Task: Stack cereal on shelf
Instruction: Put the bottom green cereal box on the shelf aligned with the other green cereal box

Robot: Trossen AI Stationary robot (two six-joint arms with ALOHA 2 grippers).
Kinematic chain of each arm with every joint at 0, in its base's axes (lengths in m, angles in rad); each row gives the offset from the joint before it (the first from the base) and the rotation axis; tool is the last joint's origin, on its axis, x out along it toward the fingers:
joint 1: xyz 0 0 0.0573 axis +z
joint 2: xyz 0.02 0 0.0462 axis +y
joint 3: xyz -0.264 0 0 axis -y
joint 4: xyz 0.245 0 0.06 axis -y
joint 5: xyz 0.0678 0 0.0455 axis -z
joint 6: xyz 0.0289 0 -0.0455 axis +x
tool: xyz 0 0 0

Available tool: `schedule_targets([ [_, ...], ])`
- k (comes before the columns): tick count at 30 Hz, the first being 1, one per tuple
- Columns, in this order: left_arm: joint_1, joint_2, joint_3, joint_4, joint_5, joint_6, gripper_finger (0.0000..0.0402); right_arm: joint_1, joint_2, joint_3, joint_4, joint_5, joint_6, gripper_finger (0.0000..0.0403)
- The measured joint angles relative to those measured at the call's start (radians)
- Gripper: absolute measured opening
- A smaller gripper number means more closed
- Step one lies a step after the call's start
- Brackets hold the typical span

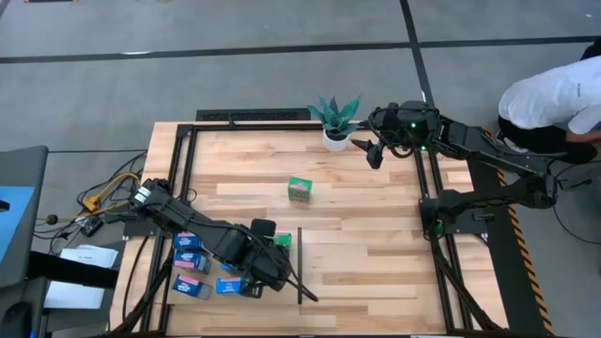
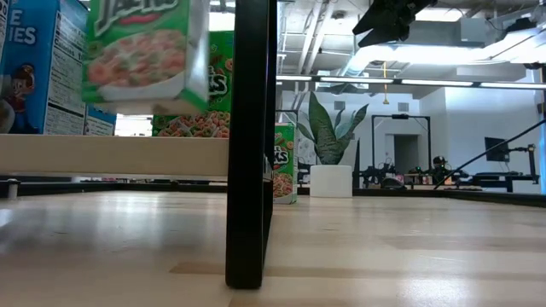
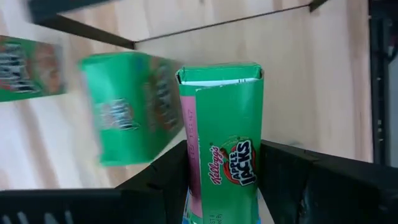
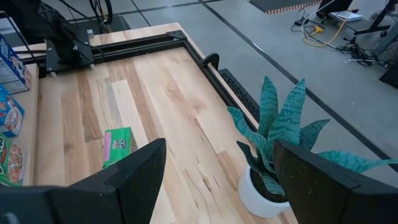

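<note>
My left gripper is shut on a green cereal box near the table's near-left part. In the low view that box hangs in the air above a light-wood plank. One more green box stands just beyond it. Several blue boxes sit to the left of my left gripper, and in the low view one blue box stands by its base on the plank. A lone green box stands mid-table. My right gripper is open, high up beside the plant. My left gripper pinches the green box between its two fingers, one on each broad face, with a narrow printed side facing the wrist camera. The box's far end sticks out past the fingers. The box is lifted clear, slightly tilted, above the plank.
A potted green plant stands at the table's far edge, close under my right gripper. A thin black divider strip lies right of the boxes. Black rails frame the table. A person in white bends beyond the right edge.
</note>
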Motion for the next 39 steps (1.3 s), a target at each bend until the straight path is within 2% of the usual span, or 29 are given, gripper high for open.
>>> schedule_targets([
  [3, -0.006, 0.0, -0.037, 0.067, 0.024, -0.005, 0.0151, 0.0, 0.0, 0.0, 0.0, 0.0, 0.0, 0.0317],
  [8, -0.013, 0.0, -0.075, 0.138, -0.005, -0.005, 0.0151, 0.0, 0.0, 0.0, 0.0, 0.0, 0.0, 0.0317],
  [22, -0.005, 0.0, -0.076, 0.147, -0.041, -0.039, 0.0151, 0.0, 0.0, 0.0, 0.0, 0.0, 0.026, 0.0317],
  [32, 0.011, 0.034, -0.107, 0.165, 0.027, -0.015, 0.0151, 0.0, 0.0, 0.0, 0.0, 0.001, 0.018, 0.0317],
  [39, 0.02, 0.029, -0.11, 0.159, 0.024, -0.014, 0.0151, 0.0, 0.0, 0.0, 0.001, 0.001, 0.019, 0.0317],
])
